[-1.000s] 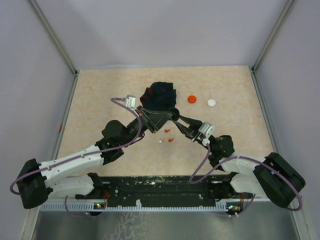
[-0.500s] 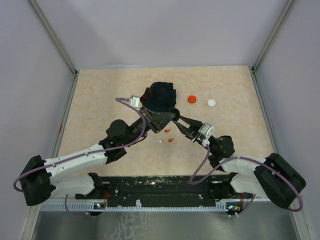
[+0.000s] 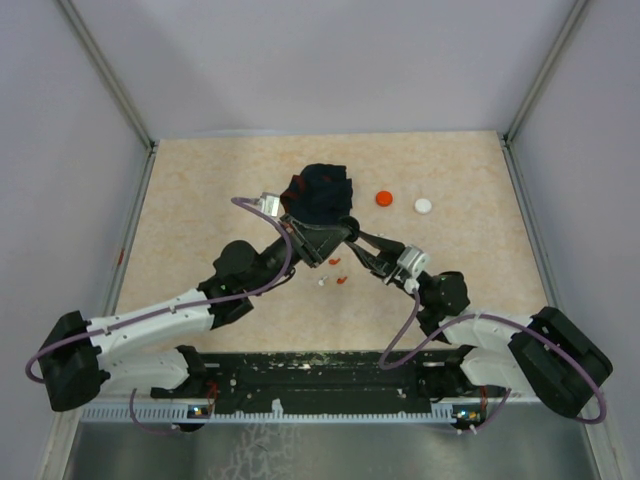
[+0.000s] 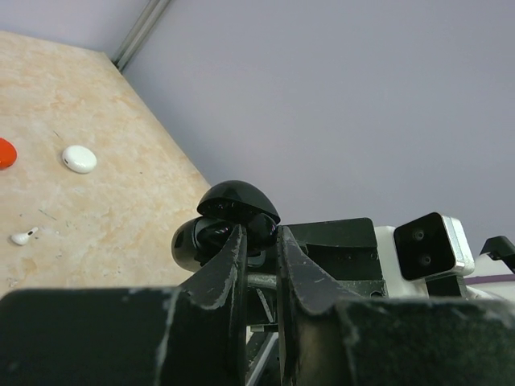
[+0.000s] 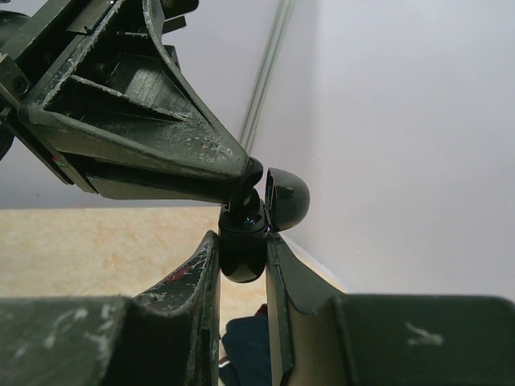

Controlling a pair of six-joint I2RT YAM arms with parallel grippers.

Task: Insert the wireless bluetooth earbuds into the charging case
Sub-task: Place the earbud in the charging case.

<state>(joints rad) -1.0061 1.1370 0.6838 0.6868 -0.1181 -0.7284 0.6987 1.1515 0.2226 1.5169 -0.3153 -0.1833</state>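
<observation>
The coming move turns on the short gap between the left gripper (image 5: 248, 178) and the mouth of the charging case (image 5: 241, 261). The case sits directly beyond and just below the left fingertips. Its long axis is upright, its mouth faces those tips, and its lid (image 5: 287, 199) is swung open to the side away from them.

The left jaws are pressed almost together. A thin dark piece runs from their tips straight down into the case mouth. It looks like the stem of a black earbud (image 5: 239, 201), though it is too small and dark to be sure. If it is, its long axis already lines up with the well, and I judge that only a short push along that line is needed.

The right gripper (image 5: 241, 238) pinches the case body from both sides, low down, leaving the mouth free.

The left arm reaches forward and inward with its wrist roughly level. The right arm reaches in from the other side with its fingers pointing up and toward the left tips. They meet above the table (image 3: 200, 200), just on the near side of the dark cloth (image 3: 320, 192).

The loose earbuds (image 3: 341, 280), red and white, lie on the table below and nearer the bases than both sets of jaws.
</observation>
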